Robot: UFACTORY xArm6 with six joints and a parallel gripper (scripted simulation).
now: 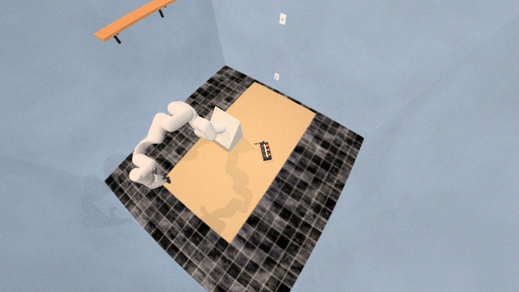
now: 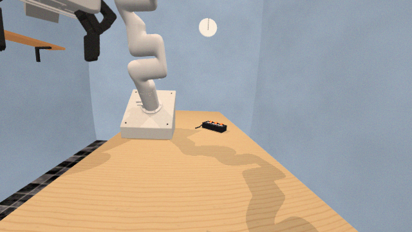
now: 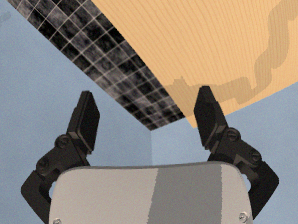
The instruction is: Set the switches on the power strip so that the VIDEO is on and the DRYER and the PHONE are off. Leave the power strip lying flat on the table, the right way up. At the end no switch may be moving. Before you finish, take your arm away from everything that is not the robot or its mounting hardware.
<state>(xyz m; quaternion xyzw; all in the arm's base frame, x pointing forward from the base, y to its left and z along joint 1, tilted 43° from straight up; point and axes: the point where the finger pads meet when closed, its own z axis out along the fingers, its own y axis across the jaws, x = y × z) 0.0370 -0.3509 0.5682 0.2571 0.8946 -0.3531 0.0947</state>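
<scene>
The desk [image 1: 211, 178] [image 2: 145, 180] [image 3: 165, 40] has pale wood with fine grain lines. On it lies flat the power strip [image 1: 265, 151] [image 2: 214, 127], a black long box with orange switches, to the right of the white square base [image 1: 237, 122] [image 2: 146, 133]; its labels are too small to read. The gripper [image 1: 167, 179] [image 3: 146, 99], black and angular, has its fingers wide apart, with nothing between them

The rounded white arm ends in a black-fingered end effector [image 1: 167, 179] [image 2: 46, 40] [image 3: 146, 99].
</scene>
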